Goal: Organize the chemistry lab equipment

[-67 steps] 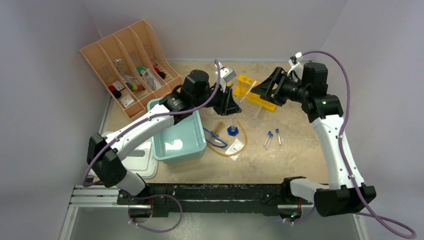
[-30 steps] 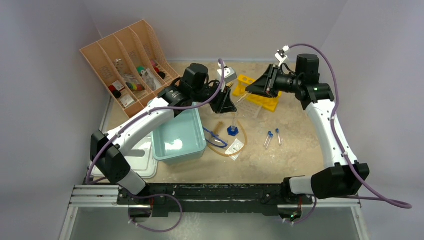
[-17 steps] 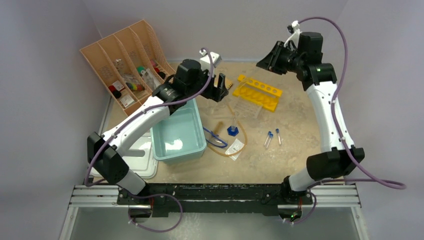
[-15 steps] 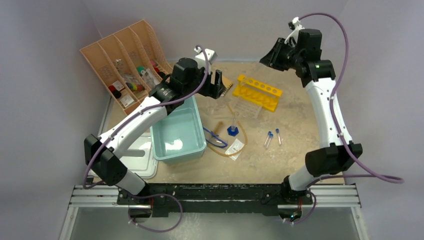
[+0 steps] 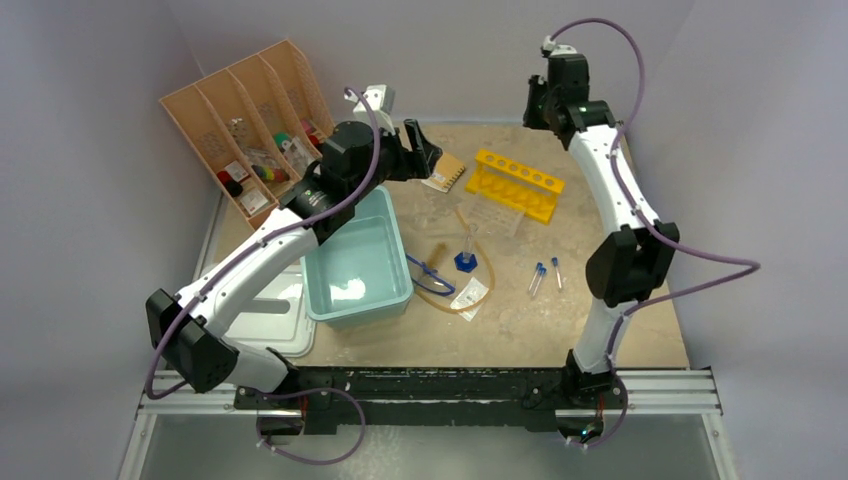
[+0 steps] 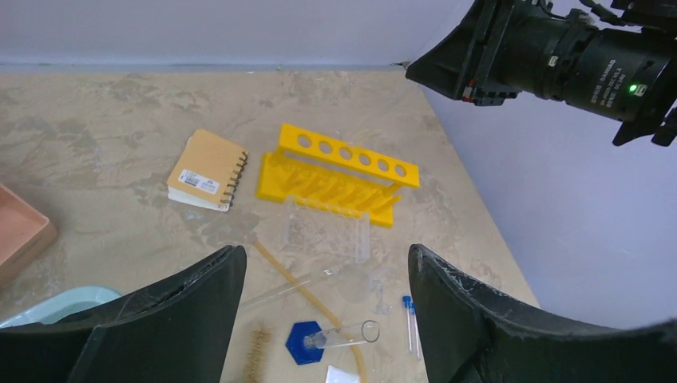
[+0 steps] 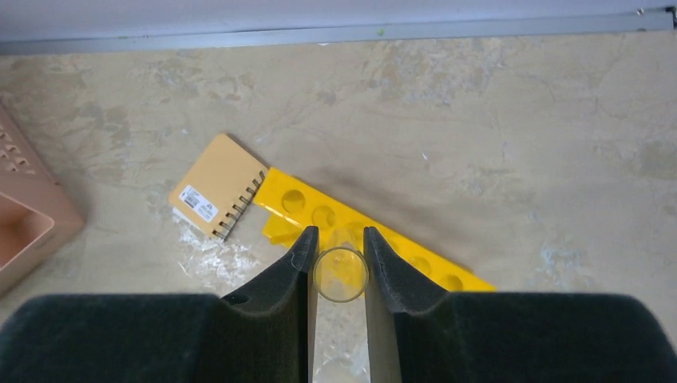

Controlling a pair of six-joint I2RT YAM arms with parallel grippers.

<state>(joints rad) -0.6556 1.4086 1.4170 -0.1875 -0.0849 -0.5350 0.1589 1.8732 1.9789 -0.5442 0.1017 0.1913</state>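
Right wrist view: right claw [image 7: 338,254] pinches a clear tube [image 7: 341,275] — left claw [image 6: 326,257] gapes wide, empty.

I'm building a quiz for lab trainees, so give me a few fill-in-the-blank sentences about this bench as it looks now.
1. The right gripper is shut on a clear test ____.
2. The rack on the table is coloured ____.
3. Its top plate has ____ round holes.
4. The left gripper has its jaws ____, holding nothing.
Missing words: tube; yellow; six; open.
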